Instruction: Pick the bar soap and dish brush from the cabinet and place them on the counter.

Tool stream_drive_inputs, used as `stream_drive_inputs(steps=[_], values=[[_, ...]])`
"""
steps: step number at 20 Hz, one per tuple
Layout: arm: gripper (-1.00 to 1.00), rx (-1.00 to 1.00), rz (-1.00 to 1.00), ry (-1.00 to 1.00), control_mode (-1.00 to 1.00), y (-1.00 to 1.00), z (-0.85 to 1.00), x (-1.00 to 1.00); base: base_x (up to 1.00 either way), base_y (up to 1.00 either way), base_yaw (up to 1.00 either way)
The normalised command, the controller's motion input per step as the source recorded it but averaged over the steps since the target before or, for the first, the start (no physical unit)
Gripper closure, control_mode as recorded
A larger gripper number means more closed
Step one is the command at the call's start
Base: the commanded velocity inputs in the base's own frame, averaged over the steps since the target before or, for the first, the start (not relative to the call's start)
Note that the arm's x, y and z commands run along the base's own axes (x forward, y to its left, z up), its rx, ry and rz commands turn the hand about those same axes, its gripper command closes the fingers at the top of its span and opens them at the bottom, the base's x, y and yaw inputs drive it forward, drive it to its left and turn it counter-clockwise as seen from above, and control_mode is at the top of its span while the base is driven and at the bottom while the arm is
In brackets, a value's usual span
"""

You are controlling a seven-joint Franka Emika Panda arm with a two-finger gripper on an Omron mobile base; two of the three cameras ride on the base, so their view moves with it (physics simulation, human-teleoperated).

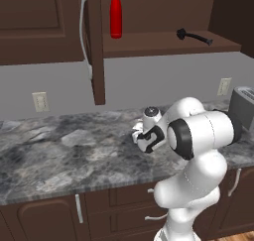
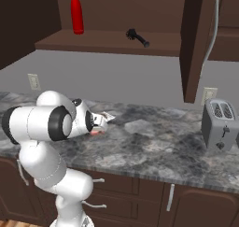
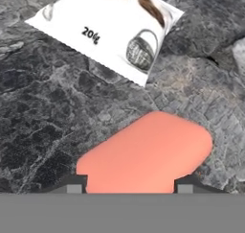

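The gripper [image 3: 125, 188] is hanging low over the counter [image 1: 59, 155], its jaws standing apart on either side of the soap [image 3: 146, 153], which is lying flat on the stone. A white packet [image 3: 107, 28] is lying just beyond. The brush [image 2: 137, 37] is resting on the cabinet [image 2: 112, 43] shelf, right of a red bottle [image 2: 76, 11].

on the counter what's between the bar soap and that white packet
Nothing lies there: in the hand view a bare strip of the marbled counter separates the bar soap from the white packet, which do not touch.
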Motion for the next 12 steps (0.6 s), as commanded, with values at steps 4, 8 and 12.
stream_drive_inputs(steps=[4,8,12], values=[[-1.0,0.03,0.0,0.0,-1.0,-0.13,-0.25,0.02,0.0,0.0,0.0],[-1.0,0.04,0.0,-0.1,-1.0,-0.13,-0.05,-0.15,0.0,0.0,0.0],[-1.0,0.03,0.0,-0.18,-1.0,-0.09,0.27,-0.46,0.0,0.0,0.0]])
